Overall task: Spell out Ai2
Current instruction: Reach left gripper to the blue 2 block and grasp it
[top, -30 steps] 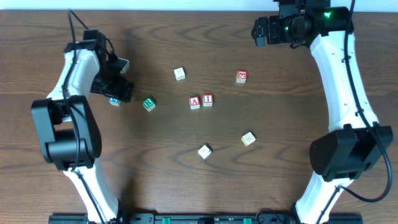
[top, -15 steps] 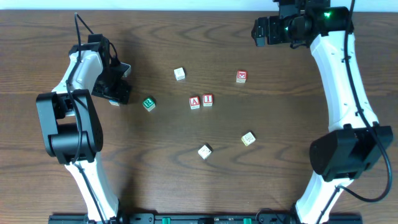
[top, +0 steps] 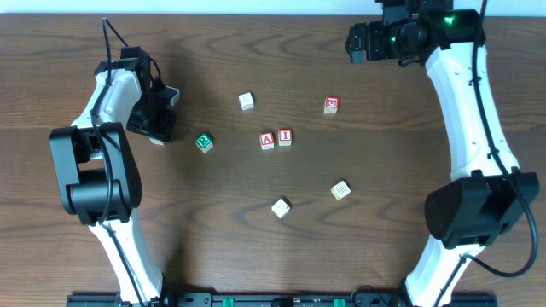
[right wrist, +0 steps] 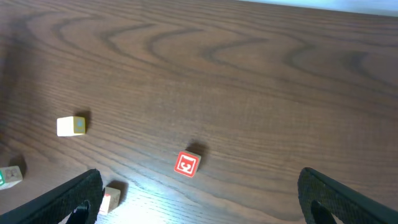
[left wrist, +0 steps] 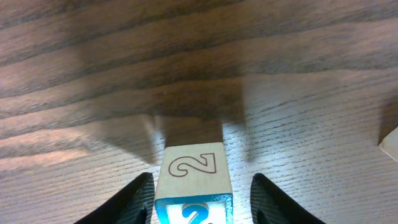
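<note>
Straddling the blue-faced 2 block (left wrist: 193, 180), the left gripper (left wrist: 198, 199) is seen with its jaws spread, a narrow gap showing beside the block. The block is set on the wooden table (top: 384, 213) at its left side, well apart from the A block (top: 267, 141) and I block (top: 285, 136), placed side by side near the centre. The right gripper (right wrist: 198, 196) is seen spread wide.

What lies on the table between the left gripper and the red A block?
One green block lies between the left gripper and the A block. The overhead view shows it.
</note>
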Controlling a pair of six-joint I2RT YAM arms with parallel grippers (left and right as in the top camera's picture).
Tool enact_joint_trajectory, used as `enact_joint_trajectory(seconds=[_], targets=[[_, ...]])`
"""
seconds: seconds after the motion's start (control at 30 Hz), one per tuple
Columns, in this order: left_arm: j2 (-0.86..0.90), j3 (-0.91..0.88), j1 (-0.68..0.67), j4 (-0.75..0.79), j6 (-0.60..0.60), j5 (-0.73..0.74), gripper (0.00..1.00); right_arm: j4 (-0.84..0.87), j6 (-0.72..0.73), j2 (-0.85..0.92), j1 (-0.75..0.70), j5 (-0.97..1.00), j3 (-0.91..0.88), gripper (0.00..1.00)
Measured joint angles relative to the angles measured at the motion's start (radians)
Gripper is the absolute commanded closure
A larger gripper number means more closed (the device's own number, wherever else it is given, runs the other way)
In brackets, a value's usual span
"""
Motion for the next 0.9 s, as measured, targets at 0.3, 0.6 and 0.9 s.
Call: enact_joint_trajectory(seconds=[0.3,0.6,0.9], targets=[[0.0,0.0,0.001,0.0,-0.003,-0.025,0.61,0.021,0.0,0.0,0.0,0.0,0.0,0.01],[0.0,0.0,0.001,0.0,-0.056,-0.036,0.71,0.028,0.0,0.0,0.0,0.0,0.0,0.01],[0.0,0.0,0.001,0.0,-0.166,-0.036,0.85,0.082,-0.013,-0.014,0.0,0.031,0.0,0.01]])
